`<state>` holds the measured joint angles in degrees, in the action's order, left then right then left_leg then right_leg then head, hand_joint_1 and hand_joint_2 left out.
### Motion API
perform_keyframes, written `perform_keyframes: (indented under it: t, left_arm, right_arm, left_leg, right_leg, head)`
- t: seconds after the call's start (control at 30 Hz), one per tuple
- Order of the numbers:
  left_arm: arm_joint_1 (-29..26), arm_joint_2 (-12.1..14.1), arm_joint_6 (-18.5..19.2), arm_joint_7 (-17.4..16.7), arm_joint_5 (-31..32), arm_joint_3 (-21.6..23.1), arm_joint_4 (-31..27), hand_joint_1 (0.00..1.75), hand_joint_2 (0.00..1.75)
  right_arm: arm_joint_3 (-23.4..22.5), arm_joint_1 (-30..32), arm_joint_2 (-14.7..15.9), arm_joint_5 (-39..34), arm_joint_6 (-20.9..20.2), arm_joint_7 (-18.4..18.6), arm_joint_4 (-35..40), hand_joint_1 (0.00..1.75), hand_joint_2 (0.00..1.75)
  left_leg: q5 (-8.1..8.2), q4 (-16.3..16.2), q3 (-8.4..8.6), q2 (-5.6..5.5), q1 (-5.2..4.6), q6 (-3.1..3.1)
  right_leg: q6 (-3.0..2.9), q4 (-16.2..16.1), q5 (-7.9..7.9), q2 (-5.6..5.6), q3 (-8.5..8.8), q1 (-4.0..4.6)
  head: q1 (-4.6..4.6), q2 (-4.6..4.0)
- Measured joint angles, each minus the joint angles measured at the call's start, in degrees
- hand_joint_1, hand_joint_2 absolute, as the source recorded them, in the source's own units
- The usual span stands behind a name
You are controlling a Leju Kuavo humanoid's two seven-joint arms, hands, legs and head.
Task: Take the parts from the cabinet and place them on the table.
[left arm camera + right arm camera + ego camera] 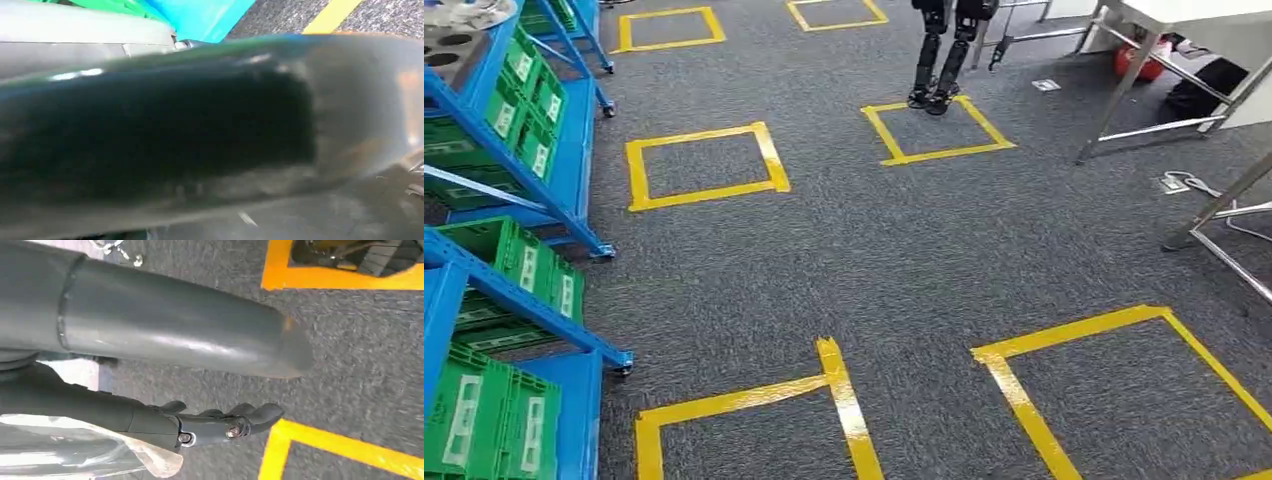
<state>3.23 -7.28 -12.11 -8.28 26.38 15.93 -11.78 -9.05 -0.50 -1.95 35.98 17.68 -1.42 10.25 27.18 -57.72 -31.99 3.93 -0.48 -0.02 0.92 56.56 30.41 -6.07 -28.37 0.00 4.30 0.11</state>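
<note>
Right hand (165,405) beside clear bag (75,450) (fingers (250,417) extended).

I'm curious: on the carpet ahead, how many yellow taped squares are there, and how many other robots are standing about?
Yellow tape squares: 6
Other robots, only a pair of black legs showing: 1
Total: 7

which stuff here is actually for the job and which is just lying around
For the job:
blue cabinet with green bins
table
clear bag by the right hand; whether it is held is unclear

Just around:
yellow tape squares
another robot's legs
red object under the table
floor cable
</note>
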Motion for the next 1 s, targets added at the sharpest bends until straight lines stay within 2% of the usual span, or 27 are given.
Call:
perform_keyframes:
  t: [0.07, 0.1, 0.13, 0.17, 0.2, 0.23, 0.27, 0.3, 0.4, 0.67, 1.0]
  left_arm:
    - [-0.2, 0.1, 0.4, -0.1, 0.1, 0.0, 0.0, 0.0, 0.0]
    - [-0.2, 0.1, 0.2, -0.2, 0.2, 0.0, 0.0, 0.0, 0.0]
    - [-0.3, 0.1, 0.0, -0.2, 0.3, 0.0, 0.0, 0.0, 0.0]
    - [-0.2, 0.0, -0.2, -0.2, 0.3, 0.0, 0.0, 0.0, 0.0]
    - [-0.3, -0.1, -0.2, -0.2, 0.4, 0.0, 0.0, 0.0, 0.0]
    - [-0.3, -0.1, 0.0, -0.2, 0.5, 0.0, 0.0, 0.0, 0.0]
    - [-0.3, 0.0, 0.2, -0.2, 0.6, 0.0, 0.0, 0.0, 0.0]
    - [-0.3, 0.0, 0.3, -0.2, 0.7, 0.0, 0.0, 0.0, 0.0]
    - [-0.3, 0.0, 0.0, 0.0, 0.9, 0.1, 0.0, 0.0, 0.0]
    - [-0.2, 0.0, 1.8, 1.0, 1.0, 0.1, 0.0, 0.0, 0.0]
    - [-0.1, 0.0, 3.0, 2.1, 0.7, 0.1, 0.0, 0.0, 0.0]
  right_arm:
    - [0.0, -0.3, 0.0, -0.1, -0.1, 0.0, 0.0, 0.0, 0.0]
    - [0.0, -0.4, 0.0, -0.5, -0.2, -0.1, 0.0, 0.0, 0.0]
    - [0.0, -0.4, 0.0, -0.8, -0.2, -0.2, 0.0, 0.0, 0.0]
    - [0.0, -0.3, 0.0, -1.1, -0.2, -0.2, 0.0, 0.0, 0.0]
    - [0.0, -0.6, 0.0, -1.1, -0.3, -0.2, 0.0, 0.0, 0.0]
    - [0.0, -0.6, 0.0, -1.1, -0.4, -0.3, 0.0, 0.0, 0.0]
    - [0.0, -0.6, 0.0, -1.1, -0.6, -0.3, 0.0, 0.0, 0.0]
    - [0.0, -0.5, 0.0, -1.1, -0.9, -0.3, 0.0, 0.0, 0.0]
    - [-0.1, -0.2, 0.0, -1.3, -1.7, -0.3, 0.0, 0.0, 0.0]
    - [-0.1, -0.2, 0.0, -1.6, -2.6, -0.8, 0.0, 0.0, 0.0]
    - [-0.1, -0.2, 0.0, -1.6, -2.8, -0.8, 0.0, 0.0, 0.0]
  left_leg:
    - [0.08, -0.1, -0.2, -0.9, -0.24, 0.54]
    - [-0.27, 0.6, 0.13, -1.32, 0.1, 1.09]
    - [-0.3, 0.5, 0.21, -1.46, -0.06, 1.12]
    - [-0.1, 0.2, 0.11, -1.67, -0.15, 0.96]
    - [0.12, 0.1, 0.16, -1.96, -0.32, 1.05]
    - [0.29, 0.0, 0.18, -2.11, -0.35, 1.13]
    - [0.32, 0.0, 0.14, -2.11, -0.36, 1.18]
    - [0.33, -0.1, 0.12, -2.1, -0.38, 1.21]
    - [0.35, -0.1, 0.05, -2.09, -0.42, 1.25]
    - [0.37, -0.2, 0.07, -2.08, -0.42, 1.3]
    - [0.33, -0.1, 0.13, -2.08, -0.25, 1.24]
  right_leg:
    - [0.47, -0.2, 0.04, -0.91, 0.25, -0.15]
    - [1.0, 0.0, 0.54, -0.78, 0.28, -0.23]
    - [1.19, 0.8, 1.41, 1.94, -0.5, -0.38]
    - [-0.92, -0.3, -0.36, 2.36, -0.48, -0.33]
    - [-1.25, -0.2, 1.36, 2.17, -0.03, -0.43]
    - [-0.38, -0.3, 0.39, 2.13, 0.02, -0.52]
    - [0.33, -0.4, 0.71, 2.09, 0.12, -0.6]
    - [0.54, -0.5, 0.45, 2.15, 0.12, -0.61]
    - [0.68, -0.5, 0.35, 2.26, 0.75, -0.63]
    - [0.98, -0.6, 0.37, 2.26, 0.56, -0.66]
    - [0.97, -0.4, 0.41, 2.25, 0.18, -0.51]
  head:
    - [0.07, 0.0]
    - [-0.02, 0.0]
    - [0.29, 0.0]
    - [0.55, 0.02]
    - [0.7, 0.02]
    - [0.68, 0.02]
    - [0.77, 0.0]
    - [0.68, 0.02]
    - [0.7, 0.02]
    - [0.68, 0.02]
    - [0.66, 0.02]
